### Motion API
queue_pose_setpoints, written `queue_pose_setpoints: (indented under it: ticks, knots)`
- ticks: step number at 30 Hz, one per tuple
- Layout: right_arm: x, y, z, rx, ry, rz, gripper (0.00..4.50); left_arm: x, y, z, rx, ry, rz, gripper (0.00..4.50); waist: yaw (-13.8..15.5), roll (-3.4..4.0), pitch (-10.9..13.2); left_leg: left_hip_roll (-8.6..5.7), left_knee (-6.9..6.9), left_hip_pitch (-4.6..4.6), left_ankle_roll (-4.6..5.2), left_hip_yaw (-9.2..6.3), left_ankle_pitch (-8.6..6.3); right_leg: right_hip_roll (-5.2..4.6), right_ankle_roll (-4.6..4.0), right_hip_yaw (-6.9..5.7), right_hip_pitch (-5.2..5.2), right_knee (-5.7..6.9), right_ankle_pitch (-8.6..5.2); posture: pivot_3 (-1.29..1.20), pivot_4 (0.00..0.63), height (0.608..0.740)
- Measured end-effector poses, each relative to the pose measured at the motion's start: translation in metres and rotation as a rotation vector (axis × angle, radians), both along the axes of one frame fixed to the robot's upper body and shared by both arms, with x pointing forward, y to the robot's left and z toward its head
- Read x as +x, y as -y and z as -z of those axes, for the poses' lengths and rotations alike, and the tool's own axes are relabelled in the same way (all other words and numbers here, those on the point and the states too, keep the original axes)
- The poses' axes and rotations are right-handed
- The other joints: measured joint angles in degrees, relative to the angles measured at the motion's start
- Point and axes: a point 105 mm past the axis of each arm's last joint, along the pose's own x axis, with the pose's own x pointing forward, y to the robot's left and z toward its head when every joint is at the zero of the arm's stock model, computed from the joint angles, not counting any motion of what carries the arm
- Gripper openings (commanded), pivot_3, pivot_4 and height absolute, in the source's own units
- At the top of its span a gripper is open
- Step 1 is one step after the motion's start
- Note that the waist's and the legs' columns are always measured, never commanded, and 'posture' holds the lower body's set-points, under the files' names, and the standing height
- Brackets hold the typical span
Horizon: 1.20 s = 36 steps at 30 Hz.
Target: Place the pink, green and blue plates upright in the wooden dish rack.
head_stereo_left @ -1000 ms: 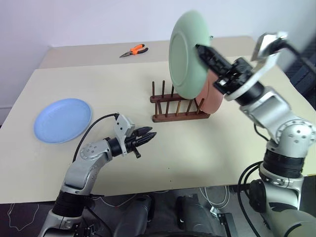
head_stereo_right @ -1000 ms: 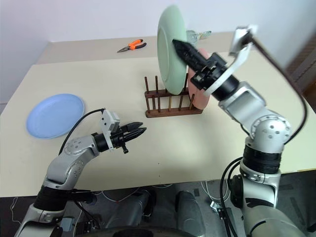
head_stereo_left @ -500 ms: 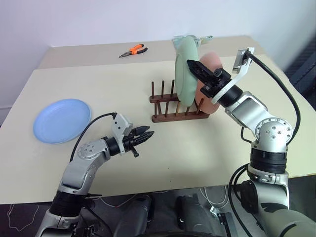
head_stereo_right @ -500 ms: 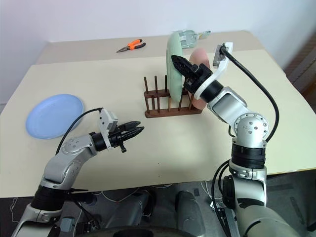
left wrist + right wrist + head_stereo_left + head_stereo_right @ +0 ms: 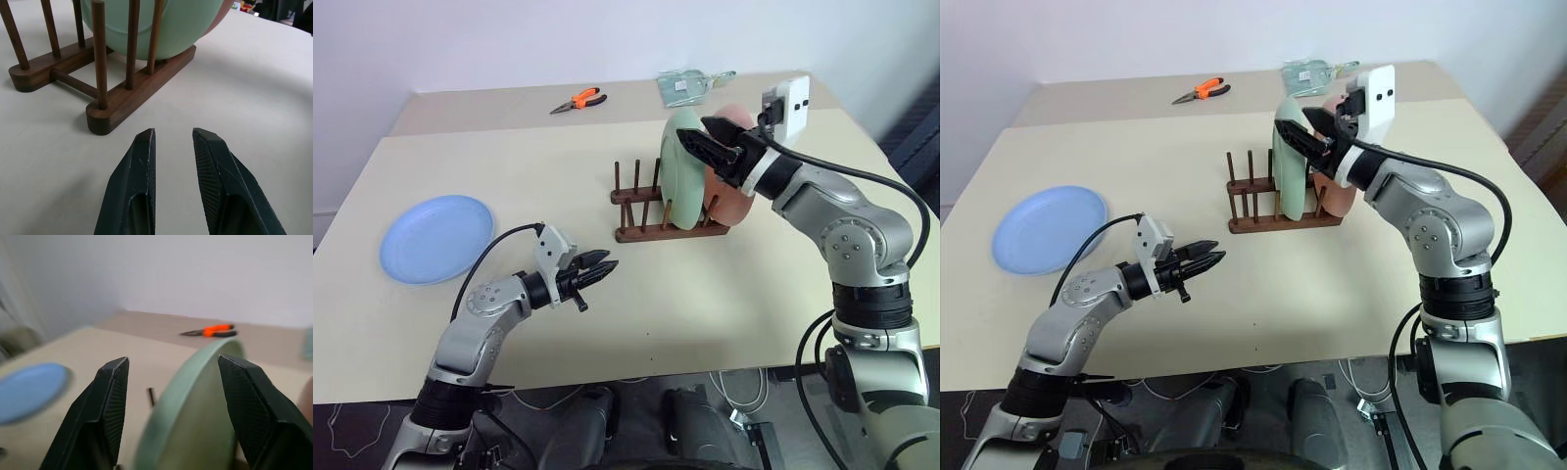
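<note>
Lying behind the wooden dish rack (image 5: 668,211), orange pliers (image 5: 579,99) and a clear dustpan (image 5: 693,84)

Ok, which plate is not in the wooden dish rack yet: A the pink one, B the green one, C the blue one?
C: the blue plate lies flat on the table, while the green plate and pink plate stand in the wooden dish rack.

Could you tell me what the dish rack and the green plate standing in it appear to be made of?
The dish rack looks like dark brown wood with a smooth, faintly satin finish: visible grain and turned pegs in the left wrist view. The green plate is probably matte plastic: even pale colour, thin rim, no glaze shine, though matte ceramic cannot be excluded.
</note>
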Motion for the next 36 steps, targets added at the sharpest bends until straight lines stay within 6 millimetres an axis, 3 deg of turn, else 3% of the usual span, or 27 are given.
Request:
queue_pose_setpoints:
  ticks: [4, 6, 8, 9, 12, 14, 16, 20, 22, 29, 32, 36]
  knots:
    - [-0.002, -0.005, -0.007, -0.129, 0.131, -0.002, 2.91, 0.002, -0.002, 0.0, 0.001, 0.003, -0.019, 1.22, 0.04, 0.0, 0.0, 0.0, 0.01, 0.0, 0.0, 0.0, 0.0, 0.0, 0.0, 0.0, 0.0, 0.0, 0.0, 0.0, 0.15, 0.727]
    - [-0.004, -0.007, -0.013, -0.171, 0.196, -0.009, 3.45, 0.004, -0.005, -0.002, -0.001, 0.008, -0.041, 1.71, 0.05, 0.0, 0.0, 0.0, 0.01, 0.0, -0.01, 0.0, 0.0, 0.0, 0.0, -0.01, 0.0, 0.0, 0.0, 0.0, 0.15, 0.727]
    - [-0.006, -0.013, -0.022, -0.238, 0.291, -0.016, 4.3, 0.012, -0.02, -0.008, -0.012, 0.032, -0.132, 2.54, -0.12, 0.0, 0.01, 0.0, 0.0, 0.0, -0.03, 0.0, 0.01, 0.02, 0.01, 0.0, -0.03, 0.01, 0.01, 0.0, 0.15, 0.727]
    - [-0.008, -0.016, -0.03, -0.264, 0.354, -0.018, 4.5, 0.02, -0.034, -0.014, -0.023, 0.054, -0.214, 3.0, -0.12, 0.0, 0.01, 0.0, -0.01, 0.0, -0.05, -0.01, 0.02, 0.02, 0.02, 0.0, -0.04, 0.04, 0.01, 0.0, 0.15, 0.727]
    - [-0.018, -0.031, -0.044, -0.325, 0.482, -0.071, 4.5, 0.043, -0.079, -0.033, -0.037, 0.145, -0.512, 4.49, 0.07, -0.02, 0.0, 0.0, 0.01, 0.0, -0.09, -0.02, 0.04, 0.03, 0.09, -0.03, -0.05, 0.08, 0.05, 0.0, 0.15, 0.727]
    - [-0.029, -0.048, -0.039, -0.385, 0.529, -0.159, 4.5, 0.055, -0.124, -0.046, -0.013, 0.2, -0.786, 4.49, 0.04, -0.08, -0.01, 0.0, 0.01, 0.0, -0.09, -0.02, 0.04, 0.03, 0.12, -0.02, -0.05, 0.08, 0.07, 0.0, 0.15, 0.727]
    - [-0.038, -0.066, -0.027, -0.422, 0.542, -0.239, 4.5, 0.054, -0.177, -0.06, 0.008, 0.23, -1.094, 4.49, -0.07, -0.11, -0.03, 0.0, 0.01, 0.0, -0.09, -0.01, 0.04, 0.04, 0.18, 0.0, -0.05, 0.08, 0.1, 0.0, 0.15, 0.727]
    - [-0.041, -0.079, -0.004, -0.454, 0.512, -0.307, 4.5, 0.025, -0.252, -0.06, 0.02, 0.163, -1.536, 4.49, 0.09, -0.13, -0.03, -0.02, 0.05, 0.0, -0.16, -0.01, 0.01, 0.07, 0.23, -0.01, -0.06, 0.08, 0.18, 0.0, 0.15, 0.727]
    - [-0.042, -0.084, 0.002, -0.458, 0.502, -0.325, 4.5, 0.006, -0.272, -0.05, -0.026, 0.072, -1.692, 4.49, 0.24, -0.15, -0.03, -0.02, 0.12, 0.0, -0.19, -0.03, -0.01, 0.08, 0.27, -0.03, -0.09, 0.07, 0.22, 0.0, 0.15, 0.727]
    - [-0.043, -0.091, 0.008, -0.454, 0.499, -0.361, 4.5, -0.016, -0.258, -0.007, -0.364, -0.292, -1.817, 4.49, 0.12, -0.59, -0.14, -0.02, 0.23, 0.06, -0.28, -0.11, -0.01, 0.12, 0.28, -0.12, 0.06, 0.07, 0.33, 0.0, 0.15, 0.727]
    - [-0.04, -0.09, 0.013, -0.462, 0.486, -0.352, 4.5, -0.015, -0.248, 0.012, -0.551, -0.451, -1.783, 3.67, 0.08, -0.63, -0.13, 0.0, 0.19, 0.06, -0.38, -0.12, 0.05, 0.14, 0.28, -0.12, 0.06, 0.09, 0.33, 0.0, 0.15, 0.727]
    - [-0.039, -0.089, 0.019, -0.465, 0.472, -0.341, 4.5, -0.018, -0.252, 0.017, -0.721, -0.519, -1.795, 1.62, 0.07, -0.69, -0.12, 0.0, 0.18, 0.06, -0.69, -0.1, 0.24, 0.14, 0.27, -0.1, 0.07, 0.09, 0.33, 0.0, 0.15, 0.727]
